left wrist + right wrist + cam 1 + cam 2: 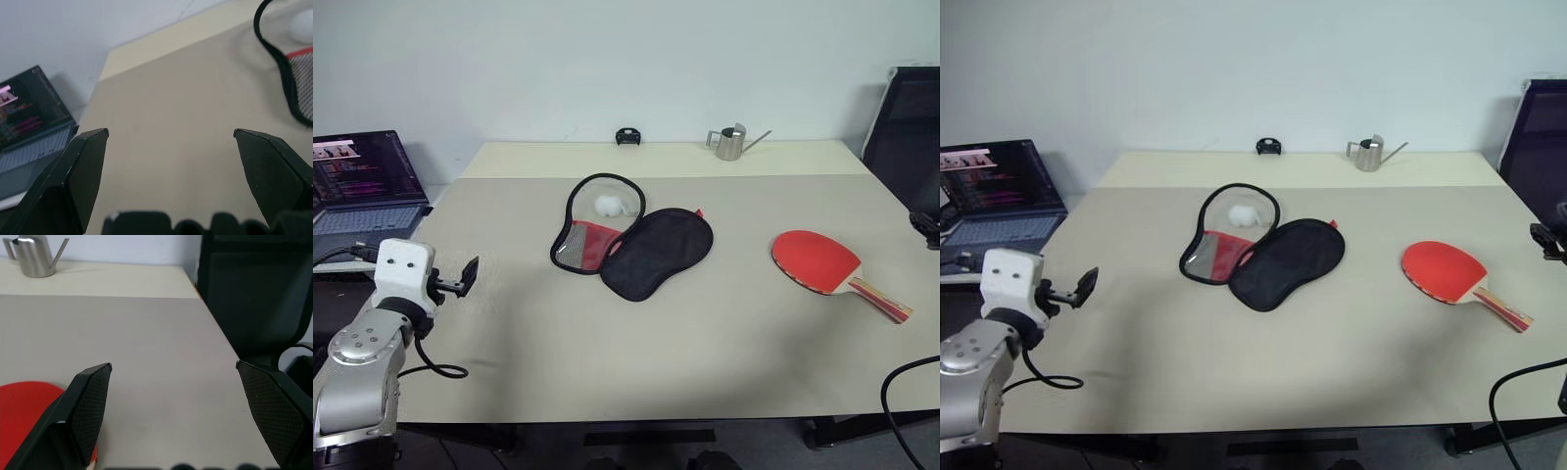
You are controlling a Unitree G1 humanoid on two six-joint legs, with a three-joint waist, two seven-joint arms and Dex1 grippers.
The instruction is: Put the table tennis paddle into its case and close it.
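Note:
The table tennis paddle [817,260] lies flat on the table's right side, red face up, its striped handle pointing toward the near right. The case [656,253] lies unzipped at the table's middle. Its black flap is folded out to the right, the red and mesh inside [586,244] faces up, and a white pom-pom [609,205] rests inside the zipper rim. My left gripper [171,132] hovers open and empty over the table's left edge, well left of the case. To the right of the paddle, my right gripper [173,366] stands open and empty at the table's right edge.
An open laptop [362,186] sits beside the table on the left. A steel pitcher [731,143] and a small black object [627,136] stand along the far edge. A black chair [907,122] is at the far right. Bare tabletop lies between case and paddle.

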